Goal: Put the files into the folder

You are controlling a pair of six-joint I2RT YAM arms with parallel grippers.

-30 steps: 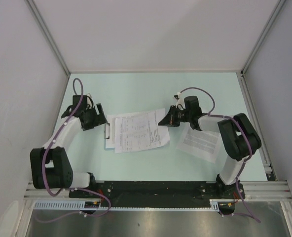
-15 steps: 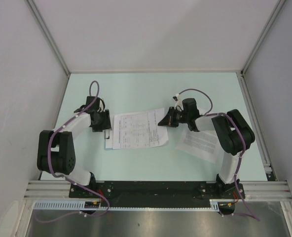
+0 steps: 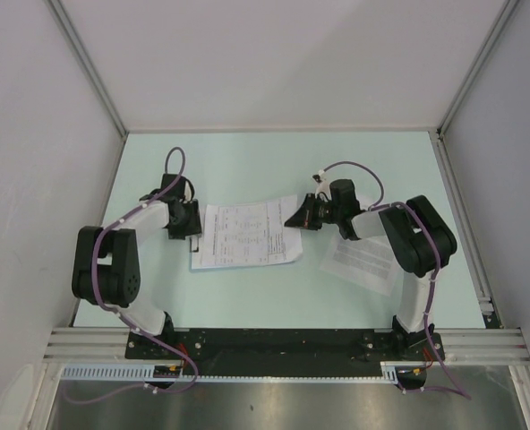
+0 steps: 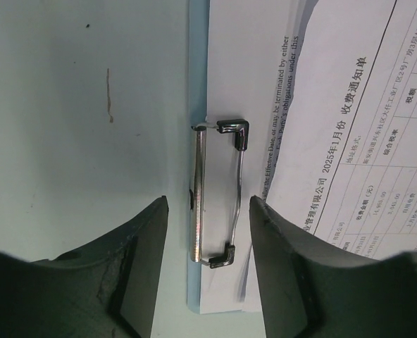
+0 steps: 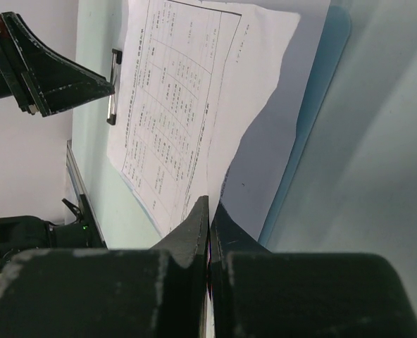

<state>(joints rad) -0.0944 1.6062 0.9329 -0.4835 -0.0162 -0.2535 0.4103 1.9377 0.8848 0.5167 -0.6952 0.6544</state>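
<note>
The pale green worktop (image 3: 274, 161) is carrying everything, with both arms reaching in from its near edge. The light-blue folder (image 4: 198, 70) is lying flat left of the worktop's middle and is almost wholly covered, so only a narrow strip is showing along its left side and a rounded corner at its right. The files (image 3: 247, 235), white sheets printed with tables and dense text, are lying stacked on the folder, their top sheet sitting slightly askew and bowing upward at its right side, where it is casting a shadow on the sheet beneath. A loose sheet (image 3: 362, 262) of printed text is lying apart on the worktop to the right, partly under the right arm. The left tool (image 3: 193, 224) is hanging over the folder's left short edge with its jaws released, standing either side of the clip without touching it. The right tool (image 3: 292, 219) is clenched, its tips pinching the right edge of the files. The silver clip (image 4: 200, 190) is sitting on the folder's left edge, overlapping the paper's left edge.
</note>
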